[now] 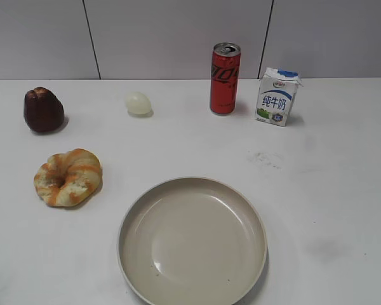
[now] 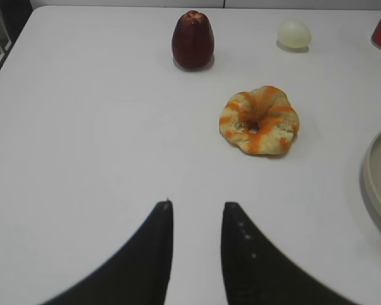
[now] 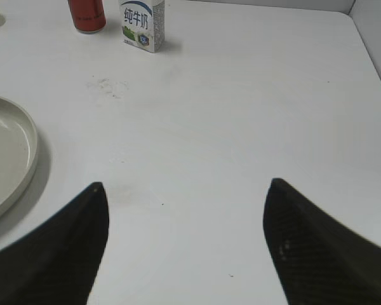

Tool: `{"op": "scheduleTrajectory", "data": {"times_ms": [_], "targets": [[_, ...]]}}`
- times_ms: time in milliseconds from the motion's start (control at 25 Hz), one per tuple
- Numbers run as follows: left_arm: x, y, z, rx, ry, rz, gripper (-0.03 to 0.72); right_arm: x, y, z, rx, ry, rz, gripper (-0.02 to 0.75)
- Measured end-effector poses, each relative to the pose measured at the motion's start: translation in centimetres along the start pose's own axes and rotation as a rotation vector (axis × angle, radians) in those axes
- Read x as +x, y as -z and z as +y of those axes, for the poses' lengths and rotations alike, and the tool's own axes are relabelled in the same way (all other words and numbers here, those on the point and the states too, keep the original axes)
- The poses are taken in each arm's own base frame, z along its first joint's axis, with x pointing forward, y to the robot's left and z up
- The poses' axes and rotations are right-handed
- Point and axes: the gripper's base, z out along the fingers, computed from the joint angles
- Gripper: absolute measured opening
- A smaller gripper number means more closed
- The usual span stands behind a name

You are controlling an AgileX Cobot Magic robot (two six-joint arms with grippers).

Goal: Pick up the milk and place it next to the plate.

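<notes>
The milk (image 1: 278, 96), a small white carton with blue characters, stands upright at the back right of the white table, right of a red can. It also shows at the top of the right wrist view (image 3: 141, 24). The plate (image 1: 138, 219), a large beige dish, lies at the front centre; its rim shows in the right wrist view (image 3: 30, 136) and the left wrist view (image 2: 372, 178). My right gripper (image 3: 185, 186) is wide open and empty, well short of the milk. My left gripper (image 2: 196, 204) is open with a narrow gap, empty, over bare table. Neither gripper shows in the exterior view.
A red can (image 1: 225, 79) stands just left of the milk. A pale egg-like object (image 1: 138, 103), a dark red fruit (image 1: 43, 110) and a ring-shaped bread (image 1: 68, 177) lie on the left half. The table's right edge (image 3: 371, 57) is near.
</notes>
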Motion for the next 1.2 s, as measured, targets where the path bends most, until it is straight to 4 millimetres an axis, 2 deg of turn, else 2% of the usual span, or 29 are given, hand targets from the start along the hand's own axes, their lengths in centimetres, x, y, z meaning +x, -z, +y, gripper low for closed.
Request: {"op": "scheduleTrajectory", "data": {"times_ms": [520,680,840,960,1080,1200], "targets": [[0.0,0.0,0.0,0.0,0.0,0.0,0.209,0.0,0.0,0.0,0.001,0.001,-0.002,0.573],[0.0,0.0,0.0,0.0,0.0,0.0,0.209,-1.0,0.4,0.0,0.007,0.005,-0.056,0.573],[0.0,0.0,0.0,0.0,0.0,0.0,0.209,-2.8,-0.5,-0.1,0.01,-0.024,-0.055,0.573],[0.0,0.0,0.0,0.0,0.0,0.0,0.209,-5.0,-2.0,-0.2,0.014,-0.041,-0.009,0.573],[0.0,0.0,0.0,0.0,0.0,0.0,0.209,-7.8,-3.8,-0.4,0.02,-0.043,0.031,0.573],[0.0,0.0,0.0,0.0,0.0,0.0,0.209,-10.5,-6.7,-0.6,0.023,-0.044,0.12,0.573]]}}
